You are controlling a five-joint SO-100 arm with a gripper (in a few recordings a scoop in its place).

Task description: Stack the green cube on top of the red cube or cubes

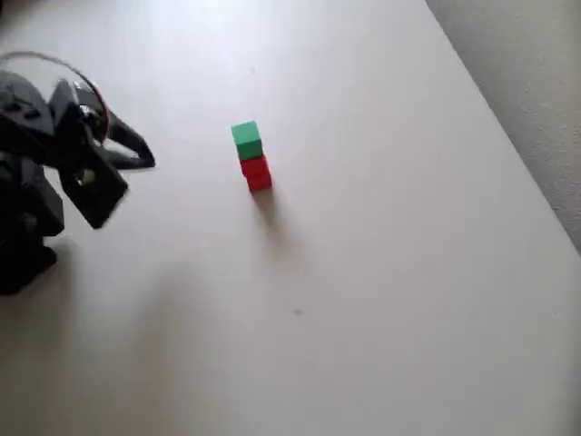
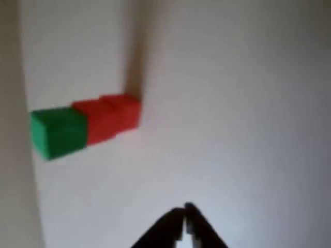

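Cubes stand stacked near the middle of the pale table (image 1: 381,272) in the overhead view; the green cube (image 1: 245,138) sits on top of the red cubes (image 1: 256,171), faces touching, one column with a shadow trailing from its base; the wrist view shows the same stack lying sideways in the picture, green cube (image 2: 58,130) at the left end, red cubes (image 2: 108,118) beside it; the gripper (image 1: 136,150) is well apart from the stack, at the left of the overhead view, holding nothing; in the wrist view its fingertips (image 2: 184,214) meet, jaws closed.
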